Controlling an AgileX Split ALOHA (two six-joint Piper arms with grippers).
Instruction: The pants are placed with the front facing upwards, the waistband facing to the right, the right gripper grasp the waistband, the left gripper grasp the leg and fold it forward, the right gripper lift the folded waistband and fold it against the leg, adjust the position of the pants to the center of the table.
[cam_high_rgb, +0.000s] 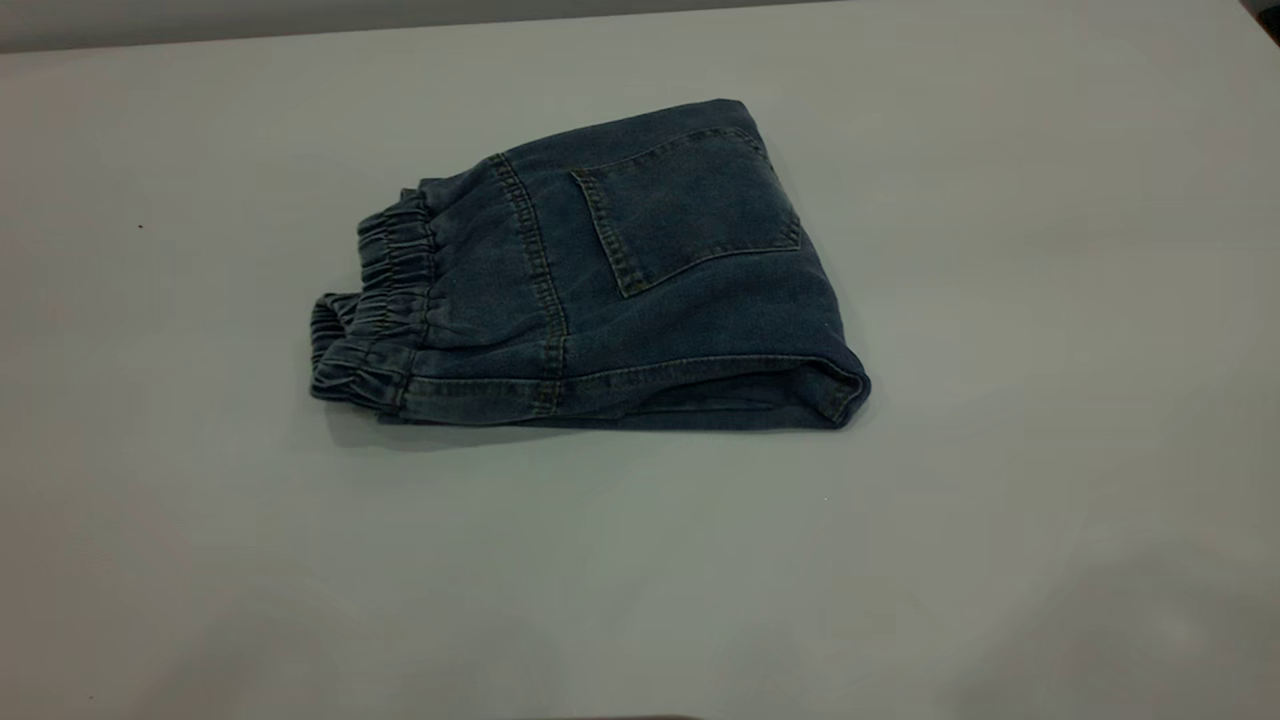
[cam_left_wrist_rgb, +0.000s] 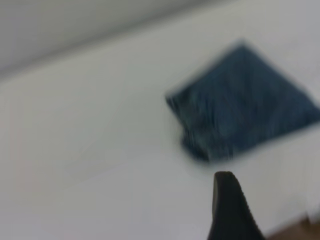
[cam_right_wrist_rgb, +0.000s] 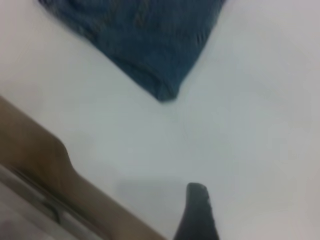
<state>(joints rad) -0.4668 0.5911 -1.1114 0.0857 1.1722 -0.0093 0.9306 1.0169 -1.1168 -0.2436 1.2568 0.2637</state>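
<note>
Bare table (cam_high_rgb: 640, 580) in front, folded pants (cam_high_rgb: 600, 290) beyond, untouched; claw openings impossible to tell.

The table (cam_high_rgb: 1050, 300) is a broad, pale grey-white top under soft, even light, with faint blurred shadows along its near side. Beyond its far edge runs a darker grey strip (cam_high_rgb: 200, 25); whether wall or floor I cannot tell. Just beside the right gripper (cam_right_wrist_rgb: 197, 212), past the table's edge, lies a brown wood-like band (cam_right_wrist_rgb: 35, 150), then a grey ledge (cam_right_wrist_rgb: 30, 205). A brown patch (cam_left_wrist_rgb: 295, 232) shows close by the left gripper (cam_left_wrist_rgb: 227, 205).
</note>
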